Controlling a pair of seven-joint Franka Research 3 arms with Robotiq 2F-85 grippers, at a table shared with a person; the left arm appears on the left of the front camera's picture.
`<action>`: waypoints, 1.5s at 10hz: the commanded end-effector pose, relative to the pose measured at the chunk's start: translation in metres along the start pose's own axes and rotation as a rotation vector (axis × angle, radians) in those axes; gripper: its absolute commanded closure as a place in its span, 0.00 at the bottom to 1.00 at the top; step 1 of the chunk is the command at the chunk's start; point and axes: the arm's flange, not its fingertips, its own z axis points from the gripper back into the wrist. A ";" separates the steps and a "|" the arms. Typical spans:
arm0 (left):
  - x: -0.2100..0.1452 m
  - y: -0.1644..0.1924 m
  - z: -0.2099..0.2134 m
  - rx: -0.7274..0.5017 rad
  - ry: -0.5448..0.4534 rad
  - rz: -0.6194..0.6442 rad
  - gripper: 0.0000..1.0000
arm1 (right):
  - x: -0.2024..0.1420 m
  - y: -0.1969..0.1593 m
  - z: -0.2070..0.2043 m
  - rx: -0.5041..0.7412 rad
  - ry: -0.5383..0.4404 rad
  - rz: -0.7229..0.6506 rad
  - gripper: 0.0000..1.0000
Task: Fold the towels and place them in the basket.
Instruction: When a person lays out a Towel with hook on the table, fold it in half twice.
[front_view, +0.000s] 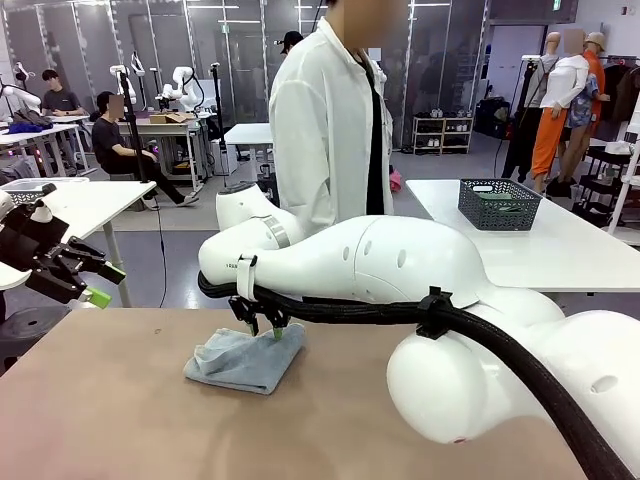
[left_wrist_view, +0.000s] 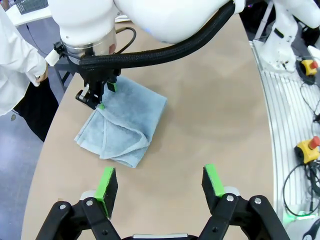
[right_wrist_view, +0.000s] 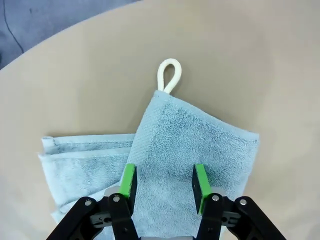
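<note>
A pale blue-grey towel (front_view: 243, 361) lies loosely folded on the brown table (front_view: 120, 410), left of the middle. It has a cream hanging loop (right_wrist_view: 169, 75) at one corner. My right gripper (front_view: 266, 322) points straight down over the towel's far edge, its fingertips at the cloth (left_wrist_view: 122, 125). In the right wrist view my right gripper (right_wrist_view: 165, 181) has its green pads apart, with flat towel (right_wrist_view: 200, 145) showing between them and nothing pinched. My left gripper (front_view: 80, 278) hangs open beyond the table's left edge, and in its own view (left_wrist_view: 160, 182) it is empty. The dark basket (front_view: 498, 203) stands on a white table at the back right, something green inside.
A person in a white coat (front_view: 325, 120) stands at the far side of the table, right behind the towel. My right arm (front_view: 380, 265) and its black cable (front_view: 520, 360) span the table's right half. Bare table lies in front of the towel.
</note>
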 end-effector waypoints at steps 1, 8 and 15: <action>0.000 0.000 0.000 0.004 -0.005 -0.002 0.14 | 0.000 0.002 -0.002 0.005 0.023 -0.107 0.43; 0.000 0.000 0.000 0.004 -0.005 -0.002 0.14 | 0.002 0.005 -0.015 0.013 -0.003 -0.115 0.81; 0.000 0.000 0.000 0.004 -0.005 -0.002 0.14 | -0.001 0.005 -0.003 0.023 -0.029 -0.085 1.00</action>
